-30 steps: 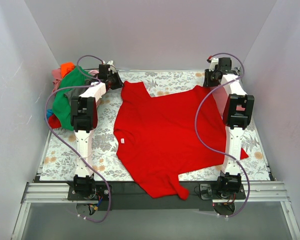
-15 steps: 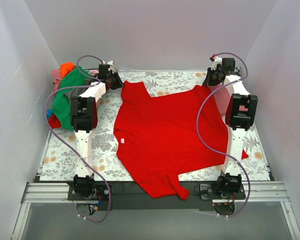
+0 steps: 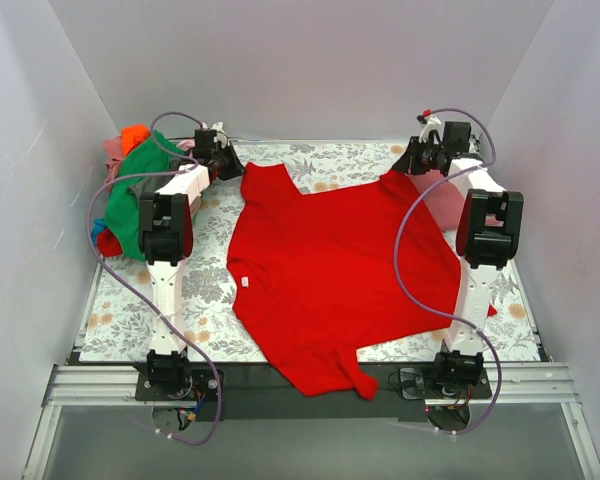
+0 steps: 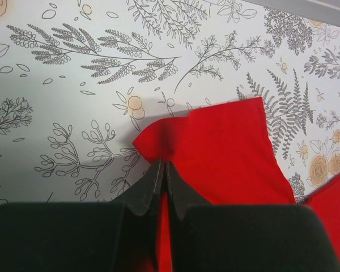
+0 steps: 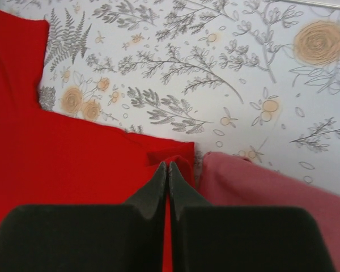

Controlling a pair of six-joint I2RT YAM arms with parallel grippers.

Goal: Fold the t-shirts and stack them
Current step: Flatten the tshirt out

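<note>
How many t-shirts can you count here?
8 visible: bright red shirt spread centrally, rose shirt at its right edge, green, orange, pink, grey, blue and red shirts heaped far left. The heap may hide more.

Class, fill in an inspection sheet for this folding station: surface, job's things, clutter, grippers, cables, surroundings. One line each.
Surface: floral table cloth, lying flat.
Job's things: bright red t-shirt spread open mid-table, its near sleeve over the table's edge; rose-red t-shirt beside its far right corner; pile of t-shirts (green, orange, pink, grey, blue, red) far left.
Clutter: nothing seen.
Grippers: left gripper shut on the bright red t-shirt's far left corner; right gripper shut on its far right corner.
Cables: purple cables loop along both arms; the right one hangs over the red shirt.
Surroundings: plain white walls on three sides, metal rail at the near edge.
</note>
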